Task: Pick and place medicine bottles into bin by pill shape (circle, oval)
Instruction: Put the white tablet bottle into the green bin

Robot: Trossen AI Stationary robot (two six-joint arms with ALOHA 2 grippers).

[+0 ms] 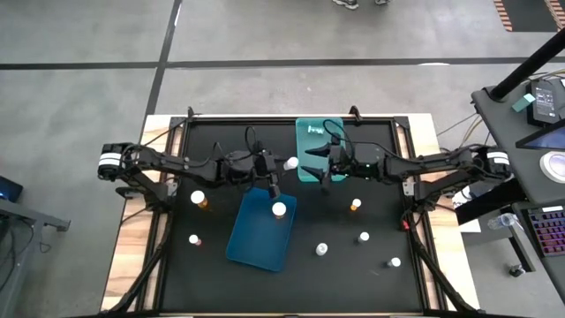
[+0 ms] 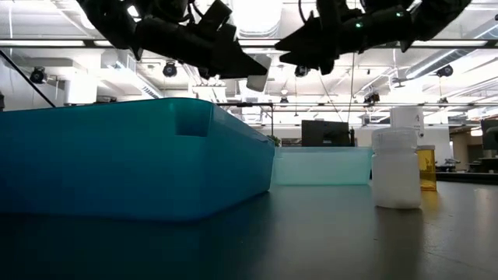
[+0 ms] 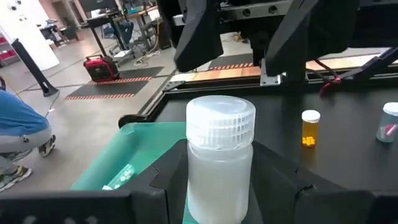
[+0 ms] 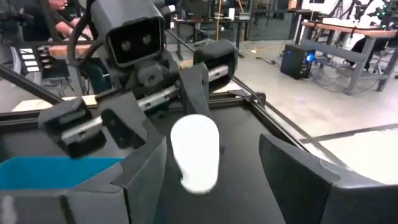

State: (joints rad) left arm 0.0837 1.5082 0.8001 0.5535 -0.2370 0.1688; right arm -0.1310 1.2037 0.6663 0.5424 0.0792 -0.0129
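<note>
A white bottle [image 3: 219, 158] sat clamped between the left end effector's [image 1: 290, 164] fingers, above the tabletop [image 1: 380, 203] between the blue bin [image 1: 261, 228] and the teal bin [image 1: 319, 146]. The right end effector [image 1: 320, 166] hung over the teal bin, fingers spread wide and holding nothing. No label was readable.

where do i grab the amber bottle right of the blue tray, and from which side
Come straight down on the amber bottle and close on its round body just under the white cap: it stands upright, nothing beside it. The right gripper, open by the teal tray, is nearest; the left gripper holds a white bottle.
</note>
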